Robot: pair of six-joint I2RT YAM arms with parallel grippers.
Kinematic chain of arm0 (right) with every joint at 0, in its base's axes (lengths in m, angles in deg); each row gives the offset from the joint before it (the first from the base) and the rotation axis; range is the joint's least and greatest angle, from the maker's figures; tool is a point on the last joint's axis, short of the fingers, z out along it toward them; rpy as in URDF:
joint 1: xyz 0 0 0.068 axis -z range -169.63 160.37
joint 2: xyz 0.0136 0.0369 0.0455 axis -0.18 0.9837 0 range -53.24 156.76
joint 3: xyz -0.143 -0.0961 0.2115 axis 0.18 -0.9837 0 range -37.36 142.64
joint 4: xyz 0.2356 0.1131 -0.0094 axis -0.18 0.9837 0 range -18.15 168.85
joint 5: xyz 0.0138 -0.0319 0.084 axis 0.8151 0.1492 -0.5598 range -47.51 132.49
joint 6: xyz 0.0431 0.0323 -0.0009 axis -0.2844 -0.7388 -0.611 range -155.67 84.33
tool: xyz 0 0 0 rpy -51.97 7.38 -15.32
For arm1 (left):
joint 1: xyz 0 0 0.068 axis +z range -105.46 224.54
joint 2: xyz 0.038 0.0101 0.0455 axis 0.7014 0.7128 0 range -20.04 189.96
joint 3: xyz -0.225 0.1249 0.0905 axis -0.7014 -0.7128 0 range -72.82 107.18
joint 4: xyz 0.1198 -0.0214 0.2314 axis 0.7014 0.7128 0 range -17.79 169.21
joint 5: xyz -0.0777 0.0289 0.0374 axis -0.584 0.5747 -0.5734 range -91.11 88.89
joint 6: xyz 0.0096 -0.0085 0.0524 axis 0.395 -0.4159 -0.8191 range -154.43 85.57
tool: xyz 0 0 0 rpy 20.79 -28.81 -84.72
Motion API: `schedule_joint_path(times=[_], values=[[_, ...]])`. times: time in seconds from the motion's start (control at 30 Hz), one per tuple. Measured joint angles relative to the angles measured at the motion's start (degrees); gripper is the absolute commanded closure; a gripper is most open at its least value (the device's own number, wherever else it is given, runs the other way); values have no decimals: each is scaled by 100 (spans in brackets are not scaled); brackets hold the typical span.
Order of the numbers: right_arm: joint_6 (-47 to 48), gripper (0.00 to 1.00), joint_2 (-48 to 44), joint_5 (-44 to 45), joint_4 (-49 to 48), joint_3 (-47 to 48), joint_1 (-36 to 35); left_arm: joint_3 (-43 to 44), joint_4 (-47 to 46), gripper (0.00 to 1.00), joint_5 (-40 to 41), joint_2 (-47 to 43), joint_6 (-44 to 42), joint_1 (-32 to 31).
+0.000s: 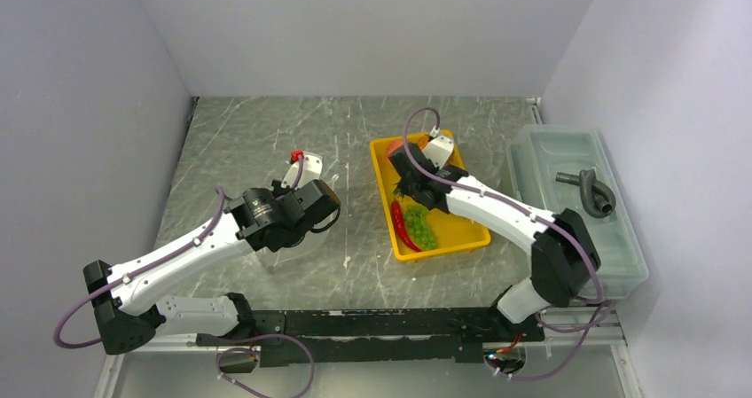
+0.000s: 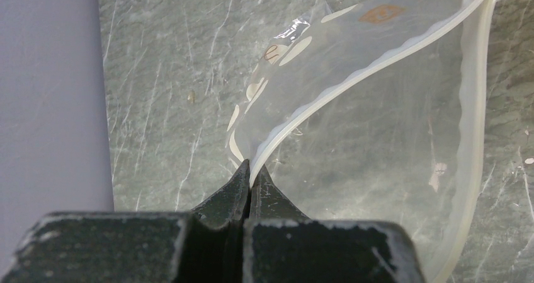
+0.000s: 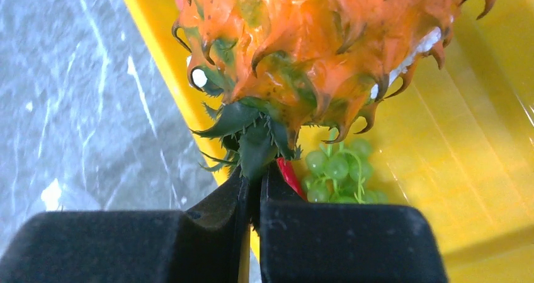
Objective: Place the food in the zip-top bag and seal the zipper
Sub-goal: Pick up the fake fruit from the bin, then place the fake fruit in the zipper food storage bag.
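Two pinches: left claw [image 2: 250, 169], ribbed zipper [image 2: 378, 63]; right claw [image 3: 259, 173], spiky pineapple [image 3: 315, 37] leaves.

So the orange pineapple [image 3: 327, 50] hung by its green leaves [image 3: 252, 132], pinched in the right gripper [image 3: 257, 176], at about 12 o'clock of the green grapes [image 1: 421, 227]. The red chilli [image 1: 403, 225] lay right beside them at 9 o'clock. The zip-top bag [image 2: 378, 138] gaped open (zipper [image 2: 352, 81] unsealed). The left gripper [image 2: 250, 169] clamped one lip, and the strip ran off toward 2 o'clock.
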Motion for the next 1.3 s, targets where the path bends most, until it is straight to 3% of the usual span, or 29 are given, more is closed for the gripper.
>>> schedule_joint_path(times=[0.33,0.7,1.03,1.3], values=[[1537,100,-1508,-1187,-645,-793,-114,0,0,100,103,0,0,0],[3036,100,-2586,-3486,-778,-1027,-234,0,-24,100,149,-35,-7,0],[3738,100,-2951,-5348,-411,-1051,-280,-2,-24,100,151,-55,-7,0],[3888,100,-3283,-6312,-229,-946,-398,-2,-26,100,149,-50,-13,0]])
